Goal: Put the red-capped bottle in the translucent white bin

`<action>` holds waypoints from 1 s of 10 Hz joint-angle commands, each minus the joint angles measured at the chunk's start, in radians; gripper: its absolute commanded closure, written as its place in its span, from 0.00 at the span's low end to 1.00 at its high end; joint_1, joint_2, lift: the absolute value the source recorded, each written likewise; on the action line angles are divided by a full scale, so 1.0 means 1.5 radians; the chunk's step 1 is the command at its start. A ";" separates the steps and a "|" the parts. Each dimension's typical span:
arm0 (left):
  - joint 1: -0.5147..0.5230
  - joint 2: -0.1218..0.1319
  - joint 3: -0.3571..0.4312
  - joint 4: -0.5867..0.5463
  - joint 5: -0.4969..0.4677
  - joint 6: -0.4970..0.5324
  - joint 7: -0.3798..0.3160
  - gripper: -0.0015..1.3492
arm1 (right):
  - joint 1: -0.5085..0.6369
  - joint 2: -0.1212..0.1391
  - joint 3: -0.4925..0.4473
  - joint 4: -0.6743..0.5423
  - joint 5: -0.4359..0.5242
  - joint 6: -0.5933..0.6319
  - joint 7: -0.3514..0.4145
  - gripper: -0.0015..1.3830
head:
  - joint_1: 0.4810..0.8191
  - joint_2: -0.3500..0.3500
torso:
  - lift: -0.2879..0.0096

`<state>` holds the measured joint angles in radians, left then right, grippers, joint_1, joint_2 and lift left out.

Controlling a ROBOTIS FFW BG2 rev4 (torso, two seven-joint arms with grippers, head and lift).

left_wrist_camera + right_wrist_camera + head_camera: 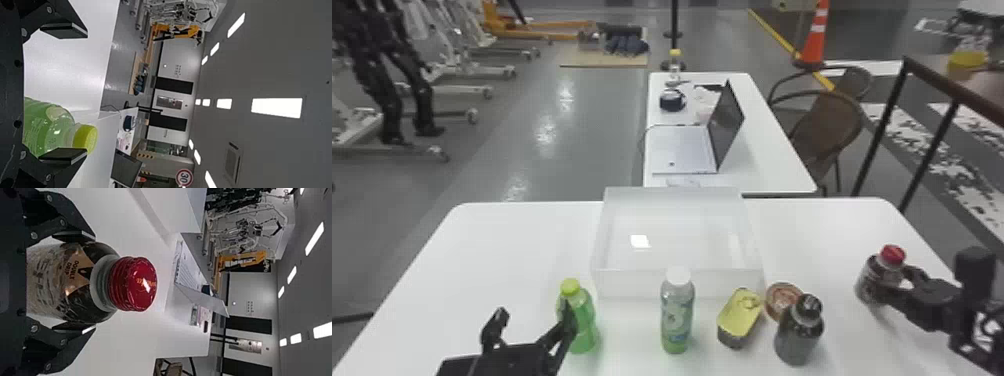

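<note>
Near the right table edge [916, 240], red-capped bottle [873, 276] in right gripper's [896, 285] grasp, well apart from bin [642, 284]; left gripper [534, 314] empty, spread.

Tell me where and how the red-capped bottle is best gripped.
I'd grip the red-capped bottle by its body, below the cap, from the robot's right, where the right gripper is. The bottle stands upright, and its broad, rounded body suits a finger each side; the cap is narrower.

A glossy gray floor [557, 165] spreads past the white table [507, 240]. A second white table [767, 155] stands at twelve o'clock, a wicker chair [832, 120] and orange traffic cone [813, 47] at one, white wheeled frames [467, 90] at eleven. Rectangular ceiling lights [276, 107] glow.
</note>
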<state>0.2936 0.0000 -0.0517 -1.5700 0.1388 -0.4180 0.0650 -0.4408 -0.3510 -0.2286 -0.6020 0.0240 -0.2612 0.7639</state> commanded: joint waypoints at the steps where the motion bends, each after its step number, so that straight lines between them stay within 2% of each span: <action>1: 0.001 -0.002 0.000 0.004 0.005 -0.001 0.001 0.17 | 0.000 0.000 0.000 -0.012 0.001 0.011 -0.002 0.77 | 0.20 0.50 | 0.63; 2: 0.001 -0.002 0.000 0.005 0.006 -0.002 0.000 0.17 | 0.001 0.001 0.000 -0.015 0.000 0.011 -0.003 0.89 | 0.20 0.50 | 0.63; 3: 0.001 -0.002 0.000 0.005 0.007 -0.002 0.001 0.17 | 0.011 0.002 0.000 -0.028 -0.017 0.011 -0.007 0.91 | 0.20 0.50 | 0.63; 4: 0.001 -0.002 0.000 0.005 0.008 -0.003 0.000 0.17 | 0.030 0.002 0.000 -0.076 -0.030 0.034 -0.008 0.91 | 0.20 0.50 | 0.63; 6: 0.002 -0.002 0.002 0.005 0.010 -0.004 0.001 0.17 | 0.081 0.004 0.000 -0.247 -0.031 0.148 -0.031 0.91 | 0.20 0.50 | 0.63; 7: 0.001 -0.002 0.002 0.005 0.010 -0.004 0.000 0.17 | 0.085 0.005 0.015 -0.302 -0.045 0.189 -0.030 0.91 | 0.20 0.50 | 0.63; 9: -0.004 -0.002 -0.002 0.007 0.010 -0.004 0.000 0.17 | 0.082 0.005 0.047 -0.395 -0.059 0.272 -0.030 0.91 | 0.20 0.50 | 0.63; 10: -0.007 -0.002 -0.006 0.009 0.012 -0.003 0.000 0.17 | 0.072 0.007 0.052 -0.414 -0.068 0.293 -0.030 0.91 | 0.20 0.50 | 0.63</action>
<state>0.2862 0.0000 -0.0580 -1.5593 0.1551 -0.4224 0.0647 -0.3242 -0.3420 -0.1565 -1.2007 -0.0689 0.1542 0.7194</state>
